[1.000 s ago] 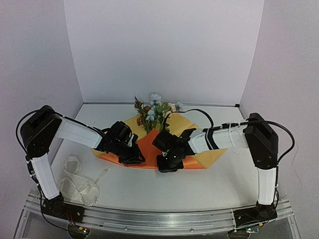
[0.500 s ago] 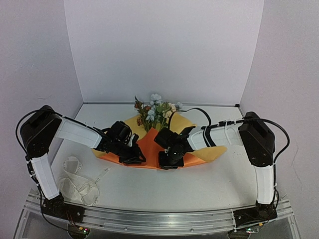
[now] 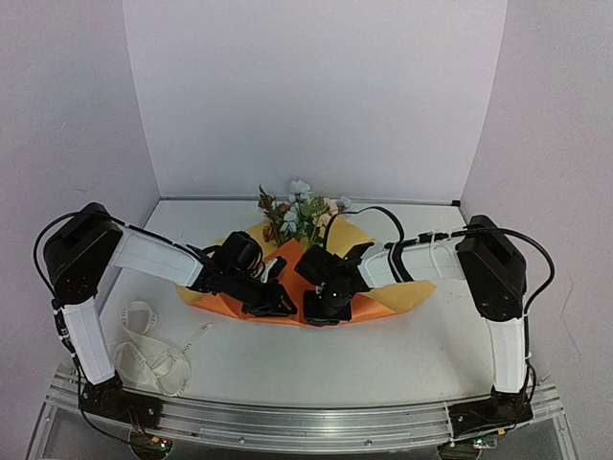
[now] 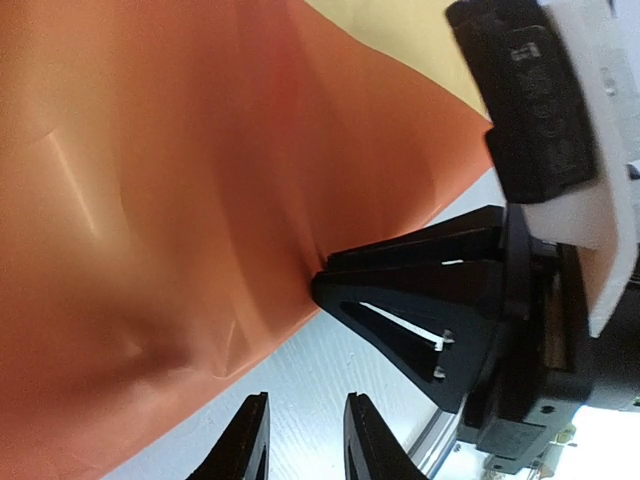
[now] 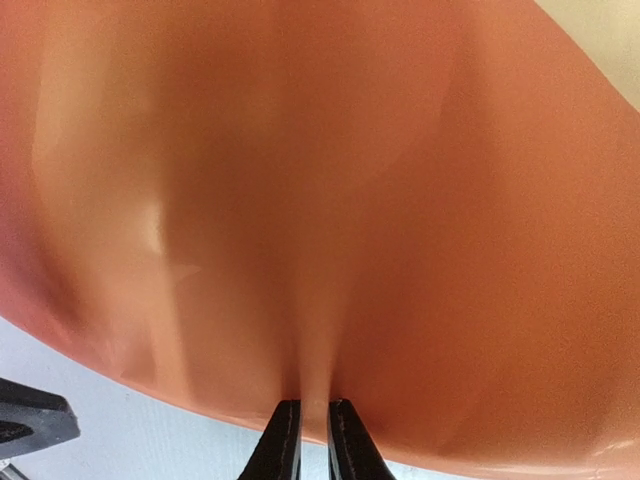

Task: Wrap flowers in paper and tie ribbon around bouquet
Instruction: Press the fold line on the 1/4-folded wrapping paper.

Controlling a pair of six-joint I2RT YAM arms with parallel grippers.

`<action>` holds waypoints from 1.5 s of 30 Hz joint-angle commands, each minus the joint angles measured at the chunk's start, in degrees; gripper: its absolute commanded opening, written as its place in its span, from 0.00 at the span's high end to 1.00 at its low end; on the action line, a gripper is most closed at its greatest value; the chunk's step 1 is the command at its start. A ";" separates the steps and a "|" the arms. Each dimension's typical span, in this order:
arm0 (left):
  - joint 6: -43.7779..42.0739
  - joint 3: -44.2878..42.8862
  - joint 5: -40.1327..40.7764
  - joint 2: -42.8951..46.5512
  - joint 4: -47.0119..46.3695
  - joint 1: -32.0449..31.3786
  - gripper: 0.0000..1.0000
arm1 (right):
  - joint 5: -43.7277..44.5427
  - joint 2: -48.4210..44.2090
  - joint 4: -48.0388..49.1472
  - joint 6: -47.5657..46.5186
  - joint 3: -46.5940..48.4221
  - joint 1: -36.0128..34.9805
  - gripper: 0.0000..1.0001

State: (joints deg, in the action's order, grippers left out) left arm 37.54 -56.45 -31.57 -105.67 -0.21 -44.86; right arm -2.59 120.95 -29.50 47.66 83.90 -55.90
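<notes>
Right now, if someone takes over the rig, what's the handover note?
Left gripper: fingers slightly apart, empty, beside the paper's near edge.
Right gripper: shut on the paper's near edge, fold raised.
Flowers: on the paper, heads at the far side.
Ribbon: loose heap on the table, front left.
Done: flowers laid, wrap begun. Left: finish wrap, tie ribbon.

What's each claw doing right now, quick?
Left gripper: slightly open, holding nothing.
Right gripper: shut on the edge of the orange paper.
</notes>
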 commanded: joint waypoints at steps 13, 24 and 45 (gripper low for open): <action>2.29 -1.20 7.12 -5.18 3.28 0.16 0.74 | 4.37 -4.93 0.78 2.00 -7.81 1.37 0.86; 2.42 -1.12 7.24 -5.74 4.05 0.16 0.75 | 7.19 -16.13 4.17 3.39 -24.89 6.17 0.84; 2.27 -2.64 6.00 -4.74 4.14 0.08 0.75 | 4.32 -36.32 17.95 13.61 -46.29 12.97 0.40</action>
State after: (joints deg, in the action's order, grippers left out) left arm 39.51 -57.74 -27.68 -109.89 1.50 -45.06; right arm 2.56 86.96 -19.47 55.95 41.40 -42.90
